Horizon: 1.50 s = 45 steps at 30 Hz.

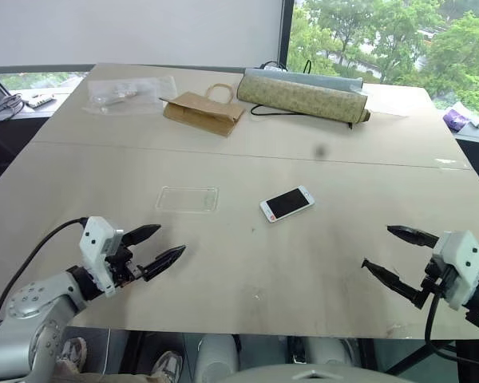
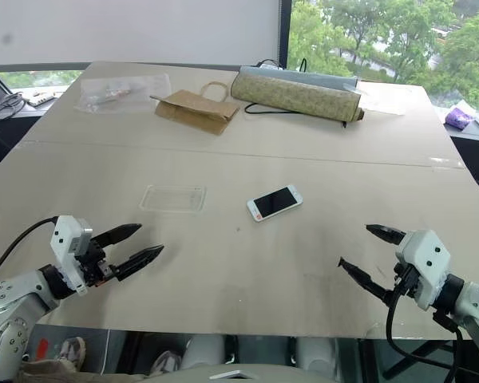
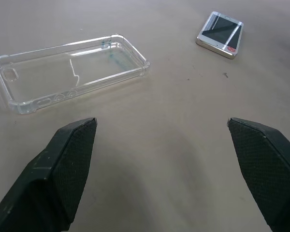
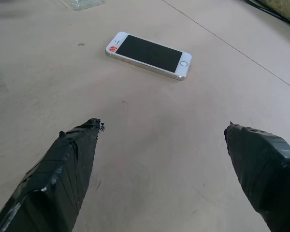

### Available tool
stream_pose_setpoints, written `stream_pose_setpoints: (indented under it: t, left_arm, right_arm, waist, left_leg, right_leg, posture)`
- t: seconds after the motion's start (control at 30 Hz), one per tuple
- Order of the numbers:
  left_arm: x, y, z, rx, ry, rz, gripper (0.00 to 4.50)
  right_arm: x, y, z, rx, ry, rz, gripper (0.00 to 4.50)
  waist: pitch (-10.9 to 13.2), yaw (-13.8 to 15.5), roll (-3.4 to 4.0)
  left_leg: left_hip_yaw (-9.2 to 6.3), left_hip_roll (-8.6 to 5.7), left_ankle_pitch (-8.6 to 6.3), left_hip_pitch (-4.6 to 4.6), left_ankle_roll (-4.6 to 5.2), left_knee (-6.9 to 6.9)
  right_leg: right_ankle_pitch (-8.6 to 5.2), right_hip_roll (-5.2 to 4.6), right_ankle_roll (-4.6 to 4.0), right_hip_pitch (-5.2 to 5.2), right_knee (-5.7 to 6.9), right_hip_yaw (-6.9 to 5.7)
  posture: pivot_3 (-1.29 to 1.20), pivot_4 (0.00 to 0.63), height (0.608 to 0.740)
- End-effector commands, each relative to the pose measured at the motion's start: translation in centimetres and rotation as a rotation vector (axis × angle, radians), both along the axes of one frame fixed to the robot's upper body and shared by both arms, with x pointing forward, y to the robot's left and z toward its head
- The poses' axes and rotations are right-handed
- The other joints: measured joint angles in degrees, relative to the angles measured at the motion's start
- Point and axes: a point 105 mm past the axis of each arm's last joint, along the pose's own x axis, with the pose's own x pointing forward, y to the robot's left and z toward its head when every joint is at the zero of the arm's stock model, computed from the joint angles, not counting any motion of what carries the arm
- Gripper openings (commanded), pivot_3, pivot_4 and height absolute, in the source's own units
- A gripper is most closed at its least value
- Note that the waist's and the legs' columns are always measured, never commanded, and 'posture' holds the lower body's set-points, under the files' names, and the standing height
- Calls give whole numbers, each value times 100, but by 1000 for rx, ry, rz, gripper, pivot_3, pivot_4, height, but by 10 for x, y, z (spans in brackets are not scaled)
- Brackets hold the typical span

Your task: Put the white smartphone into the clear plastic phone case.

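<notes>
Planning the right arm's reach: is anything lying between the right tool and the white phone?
No. Between the right tool and the phone there is just bare table, clearest in the right wrist view.

white smartphone (image 1: 287, 203) screen up, mid-table, angled | clear plastic phone case (image 1: 188, 199) flat, empty, near the phone on its left, apart from it | left gripper (image 1: 160, 248) spread wide, empty, near table edge | right gripper (image 1: 393, 252) spread wide, empty | brown paper bag (image 1: 203, 112), patterned roll (image 1: 302, 96) at far side
</notes>
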Motion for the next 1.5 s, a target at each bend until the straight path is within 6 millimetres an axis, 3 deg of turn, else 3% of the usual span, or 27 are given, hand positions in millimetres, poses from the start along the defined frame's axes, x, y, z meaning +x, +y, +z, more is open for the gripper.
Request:
stream_pose_setpoints:
  t: [0.03, 0.4, 0.5, 0.77, 1.1, 1.2, 1.37, 1.47, 1.5]
  left_arm:
    - [7, -1, 12, -12, -58, 7, 4487]
    - [41, -19, 29, 140, -112, 49, 4487]
    - [47, -28, 29, 296, -71, -11, 4487]
    - [65, -23, 20, 462, 8, -201, 4487]
    - [103, -23, 13, 602, 58, -413, 4487]
    - [104, -20, 5, 622, 113, -481, 3623]
    - [105, -13, -9, 638, 178, -522, 1271]
    - [108, -11, -12, 633, 187, -520, 92]
    - [108, -9, -13, 643, 191, -519, 92]
  right_arm:
    - [2, 4, 10, -4, -90, 7, 4499]
    - [3, 57, 31, 119, -149, 231, 4499]
    - [-4, 69, 37, 91, -151, 331, 4499]
    - [-12, 77, 47, 92, -140, 384, 4499]
    - [-16, 79, 49, 90, -140, 376, 4499]
    - [-16, 78, 50, 87, -144, 371, 4500]
    - [-18, 80, 50, 88, -144, 370, 4500]
    - [-19, 80, 49, 95, -133, 357, 4500]
    - [-19, 81, 49, 99, -131, 355, 4500]
  waist:
    - [0, 1, 0]
    - [-1, 15, -1]
    - [-1, 46, -1]
    - [1, 112, 3]
    - [-2, 161, -2]
    - [-2, 135, -2]
    - [-5, 145, -3]
    - [-11, 144, 2]
    - [-14, 144, 6]
  left_leg:
    - [0, 0, 0, 0, 0, 0]
    - [-40, -22, -1, -3, 4, 1]
    - [-47, -23, -1, -2, 4, 1]
    - [-38, -27, -1, -3, 3, -1]
    - [-44, -39, -1, -35, 5, 20]
    - [-74, -38, 2, -75, 1, 56]
    - [-95, -48, 1, -83, 2, 70]
    - [-99, -48, -7, -82, 17, 73]
    - [-100, -49, -8, -80, 17, 74]
  right_leg:
    - [0, 0, 0, 0, 0, 0]
    - [0, -1, 1, 8, 2, -9]
    - [0, 1, 1, 9, 8, -11]
    - [0, 1, 2, 5, 6, -10]
    - [0, -1, 3, 2, 12, -24]
    - [6, 0, 14, -12, 17, -48]
    - [5, -1, 31, -11, 20, -48]
    - [5, -1, 33, -7, 22, -49]
    - [4, -1, 33, -3, 23, -49]
  posture:
    - [0, 150, 740]
    - [0, 150, 740]
    - [0, 150, 740]
    - [0, 150, 740]
    - [0, 150, 740]
    - [0, 150, 740]
    - [0, 150, 740]
    - [0, 150, 740]
    - [0, 150, 740]
